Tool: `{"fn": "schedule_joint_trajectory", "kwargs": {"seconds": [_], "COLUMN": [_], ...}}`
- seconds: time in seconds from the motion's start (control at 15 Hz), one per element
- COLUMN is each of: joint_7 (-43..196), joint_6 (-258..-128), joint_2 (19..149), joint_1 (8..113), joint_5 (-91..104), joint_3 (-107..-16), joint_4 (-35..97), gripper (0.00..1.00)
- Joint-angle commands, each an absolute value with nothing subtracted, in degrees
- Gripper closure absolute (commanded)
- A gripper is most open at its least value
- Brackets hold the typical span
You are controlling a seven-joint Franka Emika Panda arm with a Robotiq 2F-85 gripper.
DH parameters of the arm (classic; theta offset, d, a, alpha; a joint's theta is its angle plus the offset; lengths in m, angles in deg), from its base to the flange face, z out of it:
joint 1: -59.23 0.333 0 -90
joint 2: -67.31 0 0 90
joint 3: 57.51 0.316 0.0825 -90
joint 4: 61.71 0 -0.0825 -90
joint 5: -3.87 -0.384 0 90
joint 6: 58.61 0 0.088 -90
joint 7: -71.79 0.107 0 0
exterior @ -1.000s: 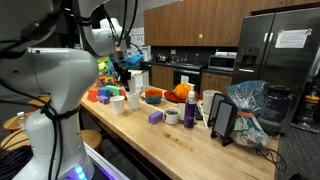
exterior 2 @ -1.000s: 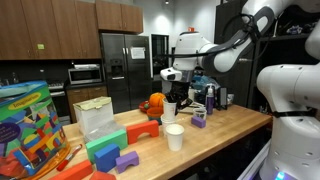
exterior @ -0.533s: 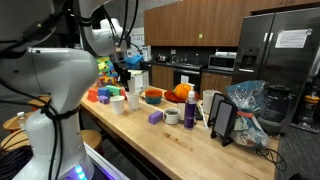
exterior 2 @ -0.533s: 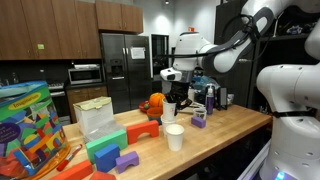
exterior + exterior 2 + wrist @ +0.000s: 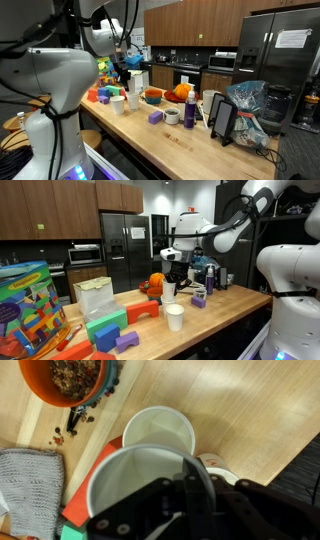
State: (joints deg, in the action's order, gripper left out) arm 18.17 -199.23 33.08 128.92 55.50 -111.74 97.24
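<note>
White round cup (image 5: 135,472) was pinched at its rim by the clamped gripper (image 5: 190,488) and held above the wooden counter (image 5: 250,410), over a second white cup (image 5: 158,428). The rim hold was judged thin: with any tilt the cup could be slipped loose and the orange bowl of snacks (image 5: 60,398) struck.

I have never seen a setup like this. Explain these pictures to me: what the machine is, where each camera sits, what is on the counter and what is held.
The white machine is a robot arm with a two-fingered gripper at its end. Two pictures come from cameras standing in the room, looking at the wooden counter from different spots. The third comes from a camera on the wrist, looking down past the gripper. On the counter lie coloured blocks, an orange bowl and a grey cloth. The gripper is shut and seems to pinch the rim of a white cup, just above a second cup.
</note>
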Motion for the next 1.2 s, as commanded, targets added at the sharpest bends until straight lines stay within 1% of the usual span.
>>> {"fn": "schedule_joint_trajectory", "kwargs": {"seconds": [0.0,1.13], "joint_7": [19.6,20.4], "joint_6": [-199.5,-199.6], "joint_2": [32.2,32.3], "joint_1": [129.2,129.5], "joint_5": [57.9,60.1], "joint_3": [-112.5,-113.7], "joint_4": [97.2,97.2], "gripper": [1.00,1.00]}}
